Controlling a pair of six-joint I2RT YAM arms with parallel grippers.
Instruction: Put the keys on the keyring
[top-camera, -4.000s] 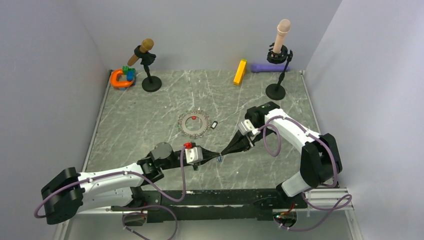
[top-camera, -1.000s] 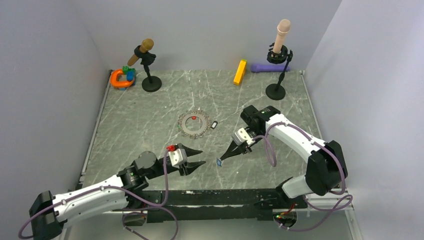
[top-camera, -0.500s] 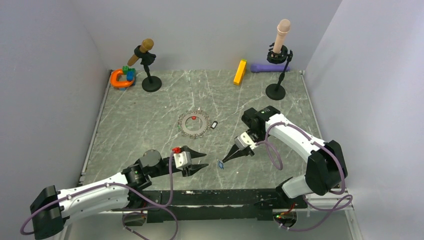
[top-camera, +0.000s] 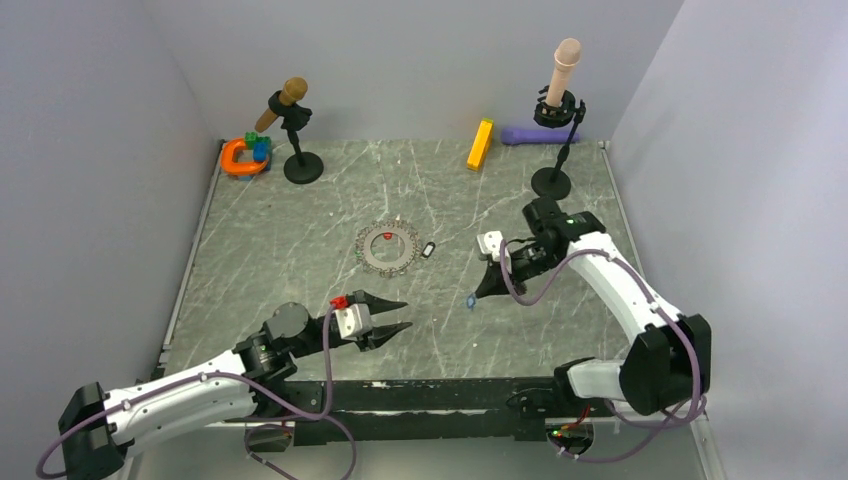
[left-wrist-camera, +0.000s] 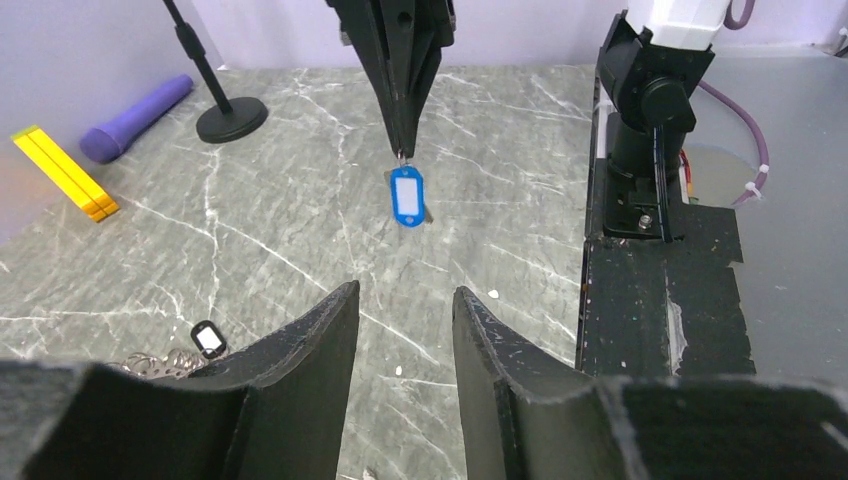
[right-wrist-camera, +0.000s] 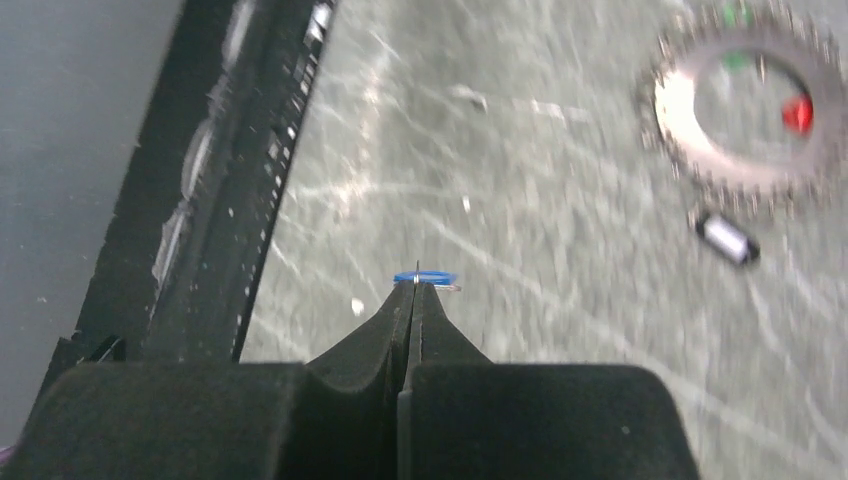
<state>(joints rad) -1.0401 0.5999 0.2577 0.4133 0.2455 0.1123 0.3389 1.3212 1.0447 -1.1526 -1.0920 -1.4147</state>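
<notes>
Right of table centre, above the grey marble-patterned table (top-camera: 260, 250): right gripper (top-camera: 472, 297), jaws pressed together on the top end of one blue key (top-camera: 470, 300), which hangs below the tips, clear of the surface. Near the front edge: left gripper (top-camera: 405, 314), jaws apart, holding nothing, pointing toward the hanging key. At table centre: keyring (top-camera: 371, 252), lying flat, a red key (top-camera: 387, 236) at its inner rim and a black key (top-camera: 428, 250) just beside it on the right, apart from the ring; along the back edge: yellow block (top-camera: 480, 144), purple cylinder (top-camera: 525, 135), orange C-shaped toy (top-camera: 236, 158)
</notes>
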